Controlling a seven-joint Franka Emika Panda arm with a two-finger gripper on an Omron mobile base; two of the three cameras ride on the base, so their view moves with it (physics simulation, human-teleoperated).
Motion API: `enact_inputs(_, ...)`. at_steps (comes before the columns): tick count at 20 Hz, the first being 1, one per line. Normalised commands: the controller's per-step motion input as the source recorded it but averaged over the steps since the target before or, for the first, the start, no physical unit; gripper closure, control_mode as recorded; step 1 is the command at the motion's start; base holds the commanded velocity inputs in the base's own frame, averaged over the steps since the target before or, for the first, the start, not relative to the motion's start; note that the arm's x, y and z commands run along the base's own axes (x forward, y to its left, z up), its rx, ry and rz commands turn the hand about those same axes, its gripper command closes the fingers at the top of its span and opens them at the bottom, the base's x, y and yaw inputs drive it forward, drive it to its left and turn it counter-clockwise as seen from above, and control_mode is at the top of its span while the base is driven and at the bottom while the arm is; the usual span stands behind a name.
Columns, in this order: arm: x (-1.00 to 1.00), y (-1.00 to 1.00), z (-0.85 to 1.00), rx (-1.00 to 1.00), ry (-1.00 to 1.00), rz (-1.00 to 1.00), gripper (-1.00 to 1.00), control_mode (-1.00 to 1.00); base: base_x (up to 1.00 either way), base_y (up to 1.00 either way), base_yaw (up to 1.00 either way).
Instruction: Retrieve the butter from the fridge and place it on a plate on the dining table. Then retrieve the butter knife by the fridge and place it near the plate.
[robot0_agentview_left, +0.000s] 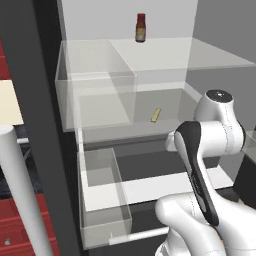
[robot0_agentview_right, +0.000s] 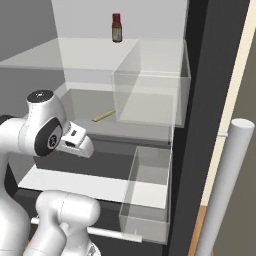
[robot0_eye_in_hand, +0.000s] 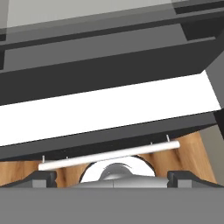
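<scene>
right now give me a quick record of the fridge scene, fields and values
fridge: door open, shelves and clear bins showing
butter: yellow stick lying on a middle shelf, untouched
bottle: small red-brown one, upright on the top shelf
gripper: open, holding nothing, facing the fridge's lower front
drawer handle: white bar just ahead of the fingertips
progress: butter not yet picked up

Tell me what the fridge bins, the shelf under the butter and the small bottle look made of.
Bins: clear glossy plastic or glass, since the interior shows through their walls. Shelf: flat matte grey, material unclear. Butter: a dull yellow stick. Bottle: brownish, possibly glass, with a red cap; too small to be sure.
</scene>
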Motion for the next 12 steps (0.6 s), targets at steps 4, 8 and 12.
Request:
enact_inputs(4, 0.00, 0.00, 0.00, 0.00, 0.00, 0.00, -1.00, 1.00, 0.36, -0.01, 0.00)
enact_inputs(8, 0.19, 0.00, 0.00, -0.01, -0.12, 0.00, -1.00, -1.00, 0.00, 0.00, 0.00)
enact_inputs(12, 0.26, 0.00, 0.01, -0.05, -0.26, -0.04, -1.00, -1.00, 0.00, 0.00, 0.00)
